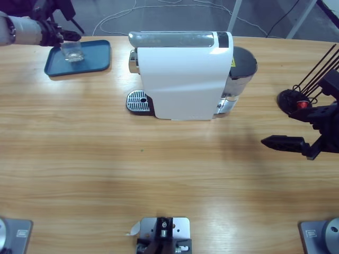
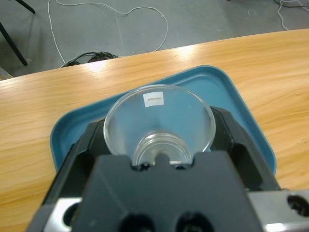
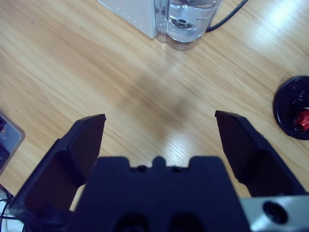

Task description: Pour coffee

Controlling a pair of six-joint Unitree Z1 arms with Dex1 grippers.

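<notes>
At the desk's far left corner the left pincer (image 1: 68, 36) is closed around a clear glass cup (image 1: 72, 51) that sits over a blue tray (image 1: 98, 59). In the left wrist view the cup (image 2: 159, 126) fills the space between the two black jaws, its mouth facing the camera and a small white label on its wall; the lettering is too small to read. The jaws hide the cup's base, so whether it rests on the tray (image 2: 241, 104) or is lifted off it cannot be told. Most of the left arm is cut off by the picture's left edge.

A white coffee machine (image 1: 185, 79) stands at the middle of the far side, its round drip grate (image 1: 137, 100) facing left and a water tank (image 1: 241, 71) at its right end, partly hidden behind the body.

Near the right edge the right pincer (image 1: 273, 142) hangs over bare wood with its jaws wide apart, gripping nothing. Just beyond it a black round base with a red part (image 1: 296, 101) stands by the edge; what it belongs to is hard to make out
</notes>
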